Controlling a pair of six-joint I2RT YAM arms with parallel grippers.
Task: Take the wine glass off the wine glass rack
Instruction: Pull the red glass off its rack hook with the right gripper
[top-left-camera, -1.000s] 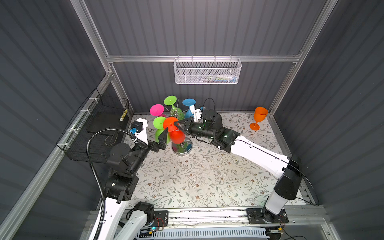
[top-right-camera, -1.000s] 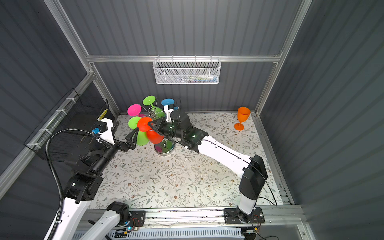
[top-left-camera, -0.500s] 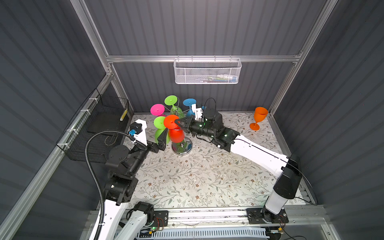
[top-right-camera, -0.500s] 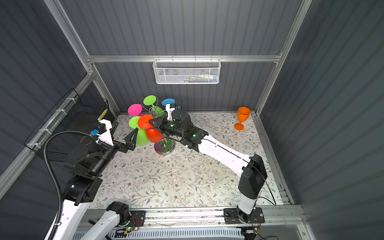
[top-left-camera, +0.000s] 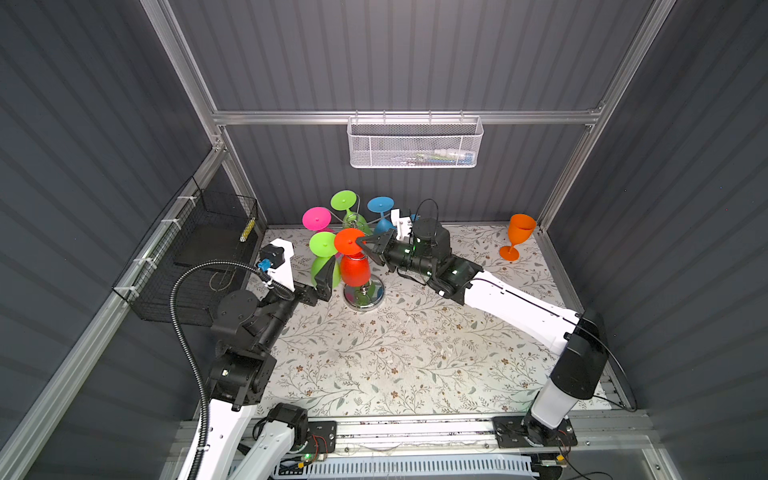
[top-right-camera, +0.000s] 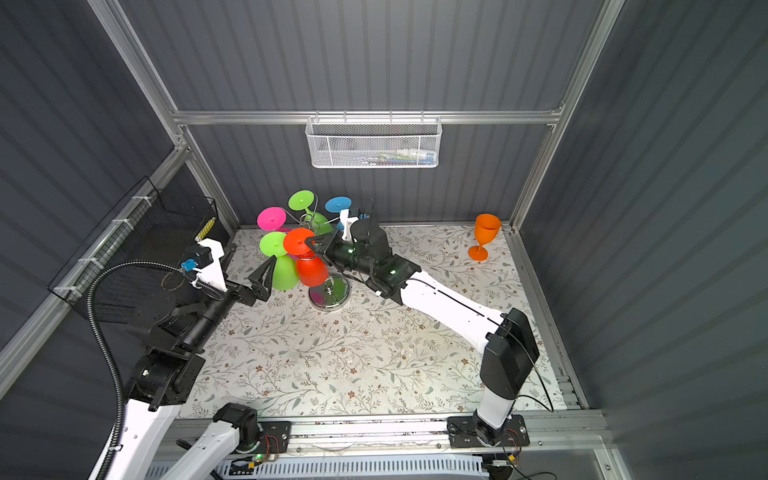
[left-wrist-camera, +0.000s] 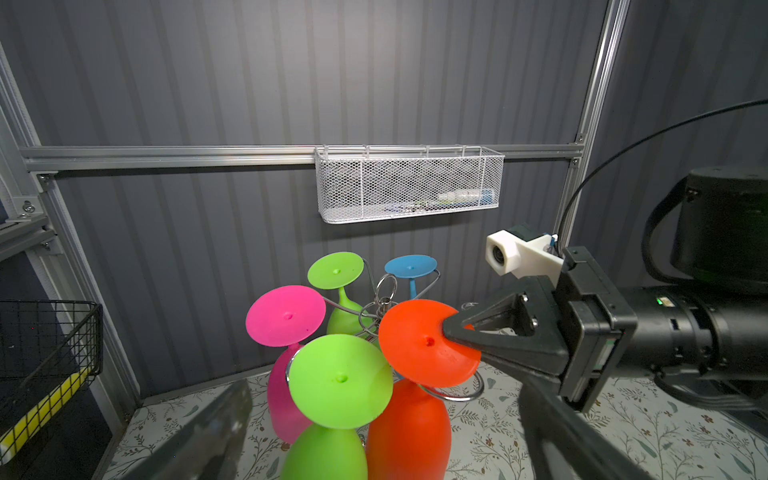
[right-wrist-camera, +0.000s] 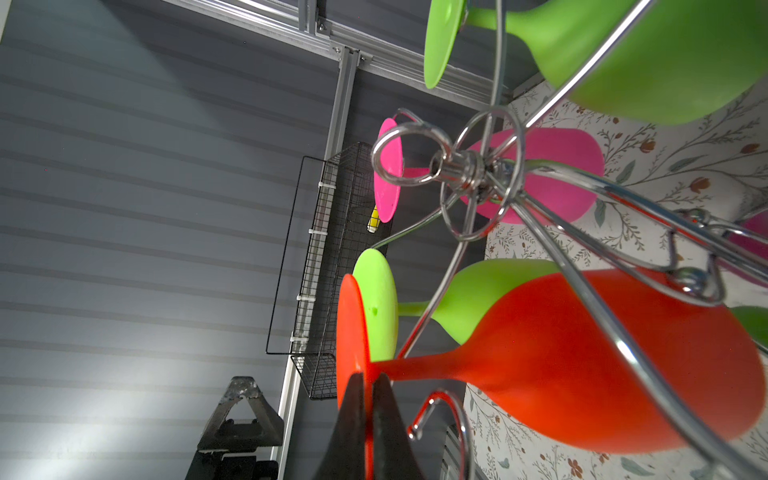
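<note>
The chrome wine glass rack (top-left-camera: 365, 296) (top-right-camera: 329, 296) stands at the back left on its round mirror base. A red wine glass (top-left-camera: 354, 270) (top-right-camera: 311, 270) (left-wrist-camera: 409, 424) (right-wrist-camera: 582, 370) hangs upside down on it. My right gripper (top-left-camera: 365, 242) (top-right-camera: 312, 243) (right-wrist-camera: 365, 386) is shut on the rim of that glass's foot (left-wrist-camera: 424, 345). The red stem lies beside a curled arm end (right-wrist-camera: 440, 411); whether it still sits in the arm I cannot tell. My left gripper (top-left-camera: 326, 276) (top-right-camera: 266, 274) (left-wrist-camera: 382, 457) is open, just left of the front green glass (top-left-camera: 322, 266) and not touching it.
Pink (top-left-camera: 316, 219), green (top-left-camera: 344, 200) and blue (top-left-camera: 380, 204) glasses also hang on the rack. An orange glass (top-left-camera: 516, 241) stands upright at the back right. A white mesh basket (top-left-camera: 415, 143) hangs on the back wall, a black wire basket (top-left-camera: 195, 253) on the left wall.
My right gripper has drawn the red glass's foot slightly to the right. The left gripper has stayed in place beside the green glass, still open.
</note>
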